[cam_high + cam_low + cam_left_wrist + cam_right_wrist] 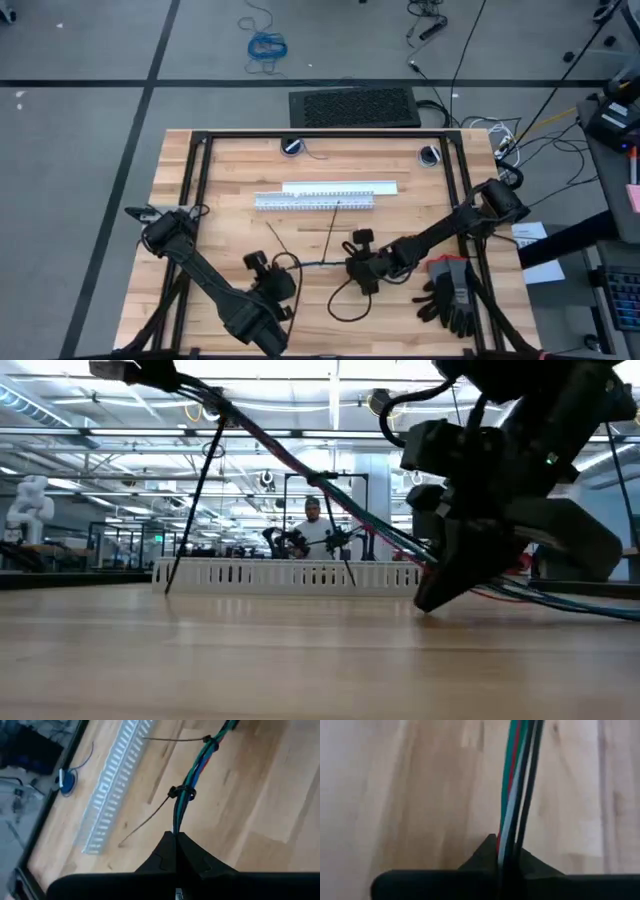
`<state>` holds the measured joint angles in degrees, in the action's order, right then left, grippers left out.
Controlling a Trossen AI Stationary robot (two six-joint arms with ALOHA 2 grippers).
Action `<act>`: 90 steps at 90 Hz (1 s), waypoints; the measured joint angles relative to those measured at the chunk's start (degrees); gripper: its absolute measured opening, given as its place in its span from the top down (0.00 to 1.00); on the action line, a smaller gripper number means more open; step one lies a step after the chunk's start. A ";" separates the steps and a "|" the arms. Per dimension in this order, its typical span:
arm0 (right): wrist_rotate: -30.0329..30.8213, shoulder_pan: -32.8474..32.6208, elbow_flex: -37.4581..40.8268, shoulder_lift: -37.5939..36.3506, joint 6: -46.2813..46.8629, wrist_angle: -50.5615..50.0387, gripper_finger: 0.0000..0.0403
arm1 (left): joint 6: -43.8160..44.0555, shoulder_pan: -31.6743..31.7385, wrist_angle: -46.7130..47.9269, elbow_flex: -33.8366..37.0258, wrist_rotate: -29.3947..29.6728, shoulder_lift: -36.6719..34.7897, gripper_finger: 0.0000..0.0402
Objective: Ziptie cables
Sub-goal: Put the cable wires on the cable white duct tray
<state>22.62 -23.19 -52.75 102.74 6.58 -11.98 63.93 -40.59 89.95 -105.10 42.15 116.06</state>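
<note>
Cables (318, 264) are stretching between my two hands over the surface's (230, 165) near half in the high view, the left hand (277, 283) and right hand (357, 268) each gripping an end. In the low view the bundle is hanging lifted above the wood before the white duct (290, 574). From the left wrist, fingers are pinching the wires, two zipties (181, 793) cinched around them. From the right wrist, fingers are clamping the strands too.

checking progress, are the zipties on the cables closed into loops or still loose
Closed. In the left wrist view both zipties are cinched around the cables, tails sticking out. The left gripper and right gripper each clamp the bundle.
</note>
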 joint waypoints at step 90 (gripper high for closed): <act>5.90 31.82 -15.93 -24.96 -35.45 -17.75 1.00 | -45.16 40.17 -3.80 0.02 10.99 -23.53 1.00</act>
<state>28.52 8.63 -68.68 77.78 -28.87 -29.73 18.76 -0.42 86.15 -105.08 53.14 92.53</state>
